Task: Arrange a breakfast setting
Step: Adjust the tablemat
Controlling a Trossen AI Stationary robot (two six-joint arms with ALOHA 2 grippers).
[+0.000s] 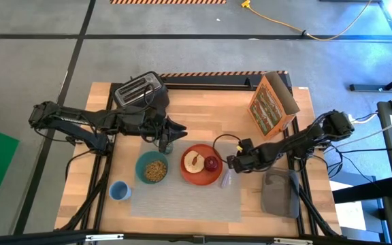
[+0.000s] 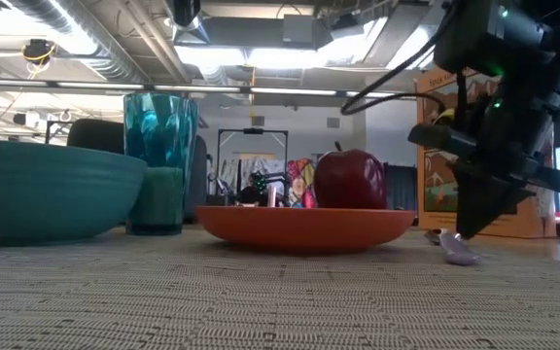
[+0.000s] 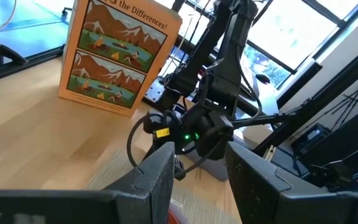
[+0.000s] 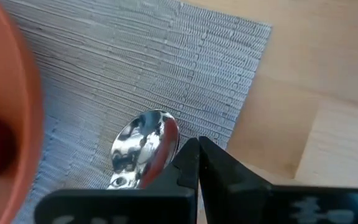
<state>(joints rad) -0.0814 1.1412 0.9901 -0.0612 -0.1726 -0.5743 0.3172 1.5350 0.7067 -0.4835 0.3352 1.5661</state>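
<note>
The grey placemat [image 1: 182, 201] holds the teal bowl [image 1: 152, 168], which has cereal in it. It also holds the orange-red plate [image 1: 190, 175], with the toast [image 1: 194, 162] and the red apple [image 1: 211, 163] on it. The green glass [image 2: 160, 146] stands behind the bowl. The pale spoon [image 4: 143, 148] lies on the mat to the plate's right. My left gripper [image 3: 201, 180] is open and empty above the glass [image 1: 165, 144]. My right gripper [image 4: 195, 149] is shut, its tips beside the spoon's bowl end. My right gripper's shut fingertips [image 4: 188, 155] point down right beside the rim of the spoon's bowl end [image 4: 169, 140]. I cannot tell whether they touch it. The spoon lies flat on the mat, and its handle is in view.
The black toaster [image 1: 139, 90] stands at the far left and the orange cereal box [image 1: 271, 103] at the far right. A blue cup [image 1: 119, 191] sits at the mat's left edge. A grey bin stands to the right of the mat.
</note>
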